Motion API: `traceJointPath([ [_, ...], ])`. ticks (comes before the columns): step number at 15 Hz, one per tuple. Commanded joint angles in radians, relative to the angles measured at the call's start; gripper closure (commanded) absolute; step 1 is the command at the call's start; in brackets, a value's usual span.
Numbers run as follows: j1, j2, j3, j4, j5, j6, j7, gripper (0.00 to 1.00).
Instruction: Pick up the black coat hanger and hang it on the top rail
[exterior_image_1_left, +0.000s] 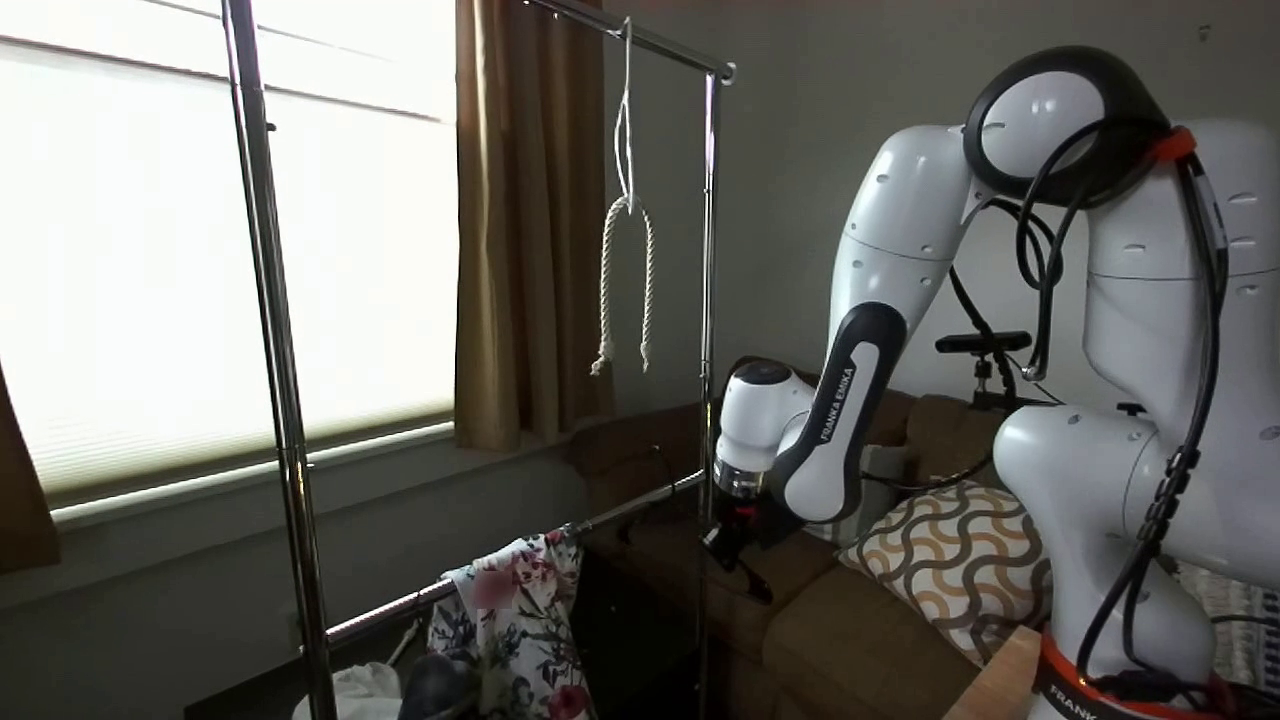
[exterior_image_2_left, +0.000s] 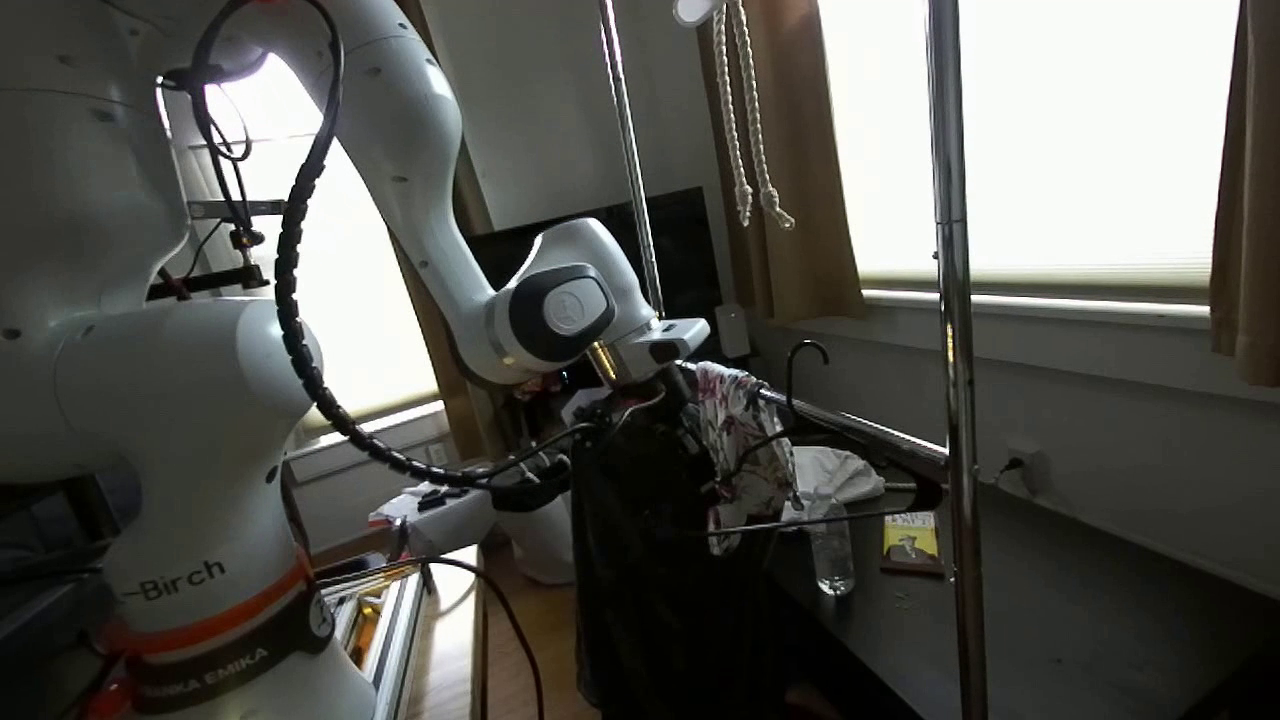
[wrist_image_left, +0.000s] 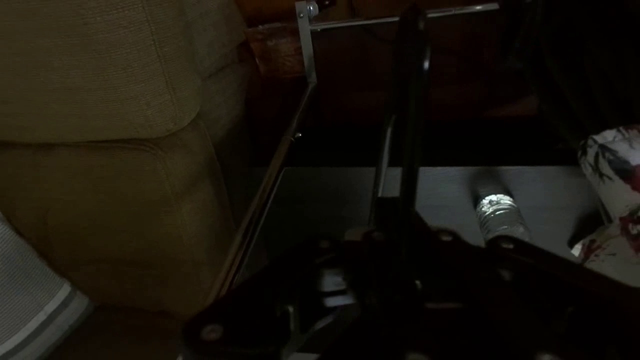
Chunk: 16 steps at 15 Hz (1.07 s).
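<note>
The black coat hanger is held beside the clothes rack in an exterior view, hook up, its bottom bar near level. In the wrist view it is a dark upright strip rising from my gripper. The jaws look closed on it, though the picture is very dark. In an exterior view the gripper is low by the rack's upright, well below the top rail; the hanger is mostly lost in shadow there. The silvery top rail runs across the rack's top in that view and is out of frame in the others.
A white hanger with a rope hangs on the top rail. The lower crossbar carries a floral cloth. Tall uprights stand nearby. A bottle and a yellow book are on the dark table. A brown sofa is close.
</note>
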Motion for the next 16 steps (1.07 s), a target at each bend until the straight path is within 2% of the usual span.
traceJointPath([
  [1, -0.014, -0.157, -0.043, 0.002, -0.139, -0.027, -0.043, 0.99],
  [2, 0.001, -0.028, -0.019, 0.005, -0.070, -0.013, -0.006, 0.94],
  [5, -0.007, -0.099, -0.029, 0.007, -0.107, -0.013, -0.021, 0.94],
  [6, -0.004, -0.091, -0.025, 0.010, -0.134, -0.014, -0.058, 0.99],
  [7, -0.023, -0.169, -0.023, 0.007, -0.169, -0.049, -0.154, 0.99],
  [11, -0.058, -0.248, -0.074, -0.007, -0.274, -0.065, -0.369, 0.99],
  [12, -0.072, -0.283, -0.087, 0.007, -0.311, -0.106, -0.424, 0.99],
  [13, -0.092, -0.313, -0.106, -0.010, -0.345, -0.113, -0.488, 0.99],
  [14, -0.256, -0.327, 0.043, -0.013, -0.321, -0.131, -0.580, 0.99],
  [15, -0.148, -0.397, -0.096, 0.005, -0.392, -0.190, -0.609, 0.99],
  [16, -0.200, -0.419, -0.069, -0.008, -0.413, -0.191, -0.669, 0.99],
])
